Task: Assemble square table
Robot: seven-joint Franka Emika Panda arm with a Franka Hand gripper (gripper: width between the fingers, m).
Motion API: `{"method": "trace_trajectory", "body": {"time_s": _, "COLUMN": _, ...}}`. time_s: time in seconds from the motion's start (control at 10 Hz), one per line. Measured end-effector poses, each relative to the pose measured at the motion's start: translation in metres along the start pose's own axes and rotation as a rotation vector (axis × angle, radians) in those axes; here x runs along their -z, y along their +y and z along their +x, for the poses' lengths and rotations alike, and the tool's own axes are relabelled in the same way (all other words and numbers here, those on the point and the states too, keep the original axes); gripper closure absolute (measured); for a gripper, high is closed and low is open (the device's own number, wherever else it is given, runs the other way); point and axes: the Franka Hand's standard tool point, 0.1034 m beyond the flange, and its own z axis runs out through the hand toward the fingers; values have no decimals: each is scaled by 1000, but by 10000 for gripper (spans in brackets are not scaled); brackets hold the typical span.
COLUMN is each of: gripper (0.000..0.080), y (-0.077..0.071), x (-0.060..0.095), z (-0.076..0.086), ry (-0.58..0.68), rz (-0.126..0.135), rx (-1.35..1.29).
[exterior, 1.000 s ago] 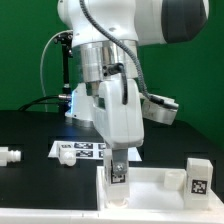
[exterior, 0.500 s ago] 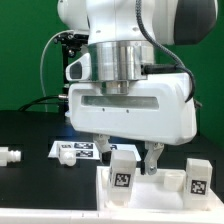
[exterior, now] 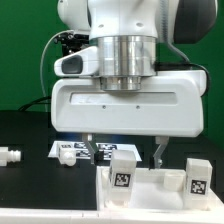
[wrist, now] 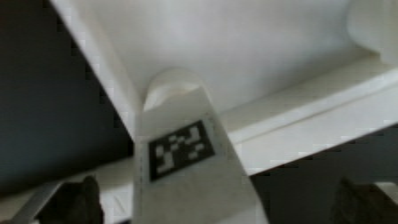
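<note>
Your gripper (exterior: 126, 158) wide open, gripping nothing, fingers (exterior: 160, 152) either side of a leg (exterior: 122, 170) upright at a corner of the tabletop (exterior: 155, 183), black-and-white square tag (exterior: 122, 180) on it.

Exterior sits low, near; wrist (closer) shares the leg (exterior: 122, 172) (wrist: 178, 150).

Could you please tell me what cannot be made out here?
Exterior view: the claw hides part of the marker board; the bottom edge cuts off the tabletop.
Wrist view: blur hides whether the leg is fully seated; the picture's edge cuts off the claw's fingertips.
</note>
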Motion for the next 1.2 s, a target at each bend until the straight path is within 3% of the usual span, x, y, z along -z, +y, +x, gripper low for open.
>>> {"method": "trace_trajectory", "body": {"time_s": 0.1, "gripper": 174, "y": 2, "x": -1, "z": -1, "ry": -2, "rz": 0, "rx": -4}}
{"method": "trace_trajectory", "body": {"time_s": 0.3, "gripper": 443, "y": 2, "x": -1, "z": -1, "ry": -2, "rz": 0, "rx": -26}}
{"method": "trace_trajectory", "body": {"time_s": 0.4, "gripper": 443, "y": 3, "x": -1, "z": 0, "ry": -1, "rz": -1, "rx": -51}}
{"method": "trace_trajectory", "body": {"time_s": 0.5, "gripper": 503, "y": 4, "x": -1, "z": 0, "ry": -1, "rz": -2, "rx": -141}}
{"method": "trace_trajectory", "body": {"time_s": 0.8, "gripper": 503, "y": 9, "x": -2, "z": 0, "ry": 16, "rz": 1, "rx": -472}}
{"method": "trace_trajectory", "body": {"time_s": 1.0, "gripper": 503, "y": 13, "x": -2, "z": 1, "ry": 5, "rz": 27, "rx": -777}}
{"method": "trace_trajectory", "body": {"time_s": 1.2, "gripper": 502, "y": 15, "x": -2, "z": -1, "ry": -21, "rz": 68, "rx": -1056}}
